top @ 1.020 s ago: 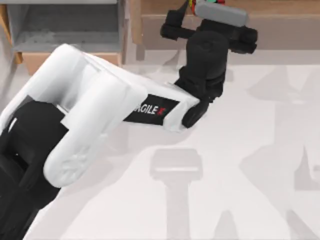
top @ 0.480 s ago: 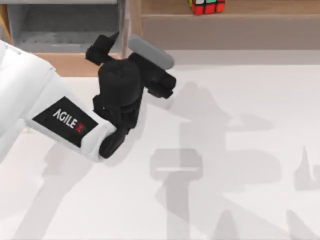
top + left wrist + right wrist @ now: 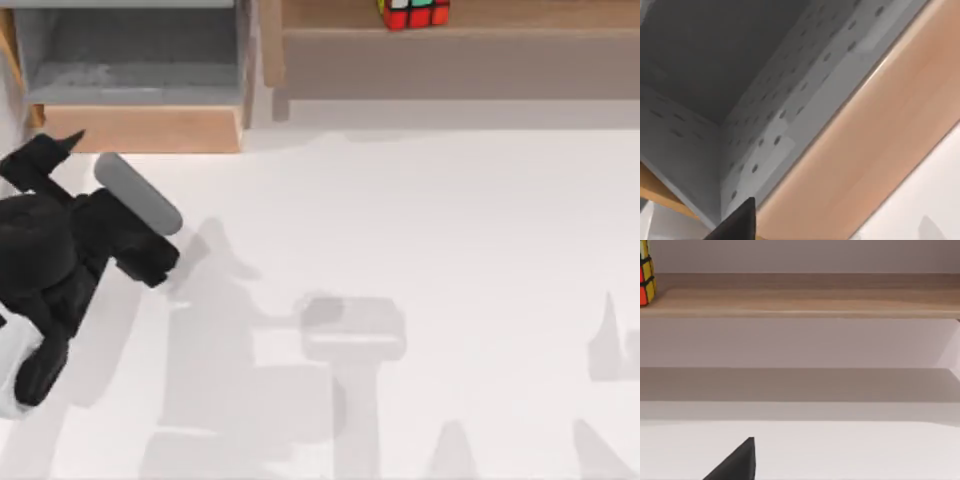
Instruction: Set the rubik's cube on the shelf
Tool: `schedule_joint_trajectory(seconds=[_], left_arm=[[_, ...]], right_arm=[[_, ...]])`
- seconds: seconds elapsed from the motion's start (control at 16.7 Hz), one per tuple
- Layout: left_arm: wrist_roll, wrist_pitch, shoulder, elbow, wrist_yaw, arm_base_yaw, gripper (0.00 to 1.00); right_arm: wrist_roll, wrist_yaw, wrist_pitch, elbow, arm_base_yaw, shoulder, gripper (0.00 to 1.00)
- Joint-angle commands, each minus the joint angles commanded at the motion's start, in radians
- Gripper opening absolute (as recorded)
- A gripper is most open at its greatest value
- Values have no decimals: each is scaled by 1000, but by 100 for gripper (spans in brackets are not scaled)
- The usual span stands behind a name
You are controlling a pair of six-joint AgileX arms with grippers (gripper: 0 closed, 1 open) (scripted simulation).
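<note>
Top view, cube: small rubik's cube [image 3: 413, 13] of red, green, yellow and orange squares with black grid lines sits on the long light-wood shelf [image 3: 520, 14] with grey-brown front face, well apart from the left hand and free of any contact.
Top view, left hand: black two-finger left hand [image 3: 40, 165] is over the white worktop [image 3: 450, 250] at its left edge, just in front of the wooden front of the grey-lined box compartment [image 3: 130, 60]. It holds nothing; how far its fingers stand apart I cannot tell.
Top view, task state: judged complete as to placement; the cube rests flat on the ledge, near the wooden upright [image 3: 271, 45] at the shelf's end.
Left wrist view: grey perforated lining of the box compartment and its pale wood front, close ahead of the hand; one dark fingertip [image 3: 737, 222] at the frame edge, nothing beside it.
Right wrist view: the shelf runs across ahead, the cube at its far end; one dark fingertip [image 3: 735, 462] of the right hand over bare worktop, nothing in its grip visible, opening not readable.
Step in hand, judged: retreat to park. Do it well by keeping the left hand clear of the compartment front and moving away from the shelf, so the cube is not brushed.
</note>
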Motion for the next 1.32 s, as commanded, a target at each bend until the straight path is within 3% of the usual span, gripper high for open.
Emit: schedule_joint_trajectory(seconds=[0.42,0.78,1.02,1.32], left_arm=[[305,154,-109,-245,361,356,100],[529,230,-55,-192,641,672,100],[632,249,5,-91,776,849,100],[697,258,57,-19,861,940,100]], right_arm=[[0,0,0,0,0,0,100],[0,0,0,0,0,0,100],[0,0,0,0,0,0,100],[0,0,0,0,0,0,100]])
